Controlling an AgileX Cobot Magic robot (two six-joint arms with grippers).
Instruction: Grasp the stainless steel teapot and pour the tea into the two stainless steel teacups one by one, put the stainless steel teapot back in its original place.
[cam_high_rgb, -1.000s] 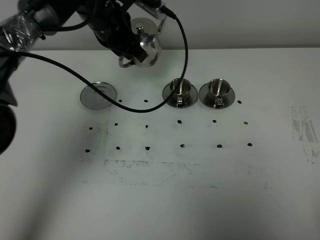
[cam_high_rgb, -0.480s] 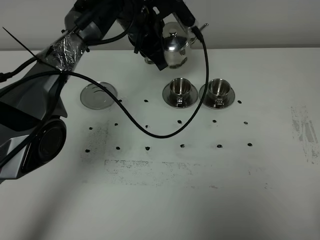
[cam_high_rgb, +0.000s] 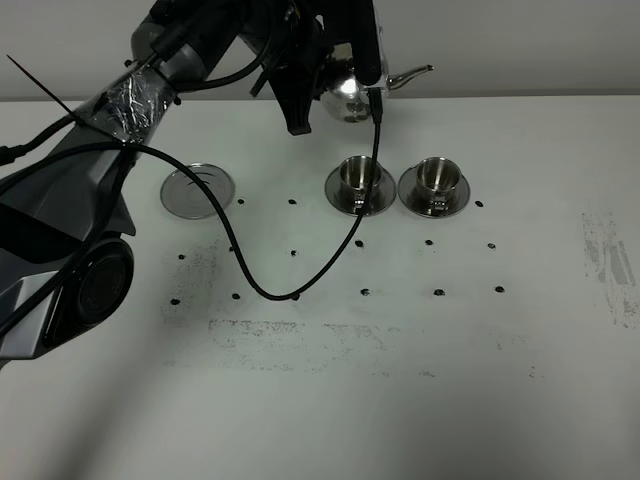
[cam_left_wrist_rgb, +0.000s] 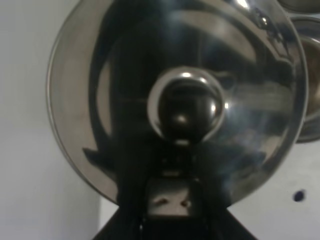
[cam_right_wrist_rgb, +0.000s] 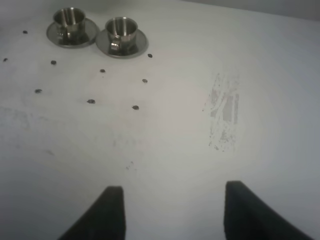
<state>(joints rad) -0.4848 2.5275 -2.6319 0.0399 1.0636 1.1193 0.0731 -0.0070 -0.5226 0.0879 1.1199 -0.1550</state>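
The stainless steel teapot (cam_high_rgb: 347, 92) hangs in the air behind the two stainless steel teacups, its thin spout (cam_high_rgb: 410, 74) pointing right. My left gripper (cam_high_rgb: 322, 88) is shut on its handle side. In the left wrist view the domed lid (cam_left_wrist_rgb: 175, 95) with its knob fills the frame, and the gripper (cam_left_wrist_rgb: 170, 197) is clamped just below it. The left teacup (cam_high_rgb: 358, 180) and the right teacup (cam_high_rgb: 434, 182) stand on saucers side by side; they show again as cup (cam_right_wrist_rgb: 70, 19) and cup (cam_right_wrist_rgb: 121, 29). The original place, a flat steel disc (cam_high_rgb: 198, 190), lies bare at the left. No tea shows. My right gripper (cam_right_wrist_rgb: 175, 212) is open over bare table.
A black cable (cam_high_rgb: 300, 285) loops down from the left arm and sags over the table in front of the left teacup. Small black dots (cam_high_rgb: 363, 292) mark a grid on the white tabletop (cam_high_rgb: 400, 400). A scuffed patch (cam_high_rgb: 610, 260) lies at the right.
The left arm has carried the teapot to the right, behind the left teacup, and turned it so the spout points right. The cable loop swung along. Cups and disc stayed put.
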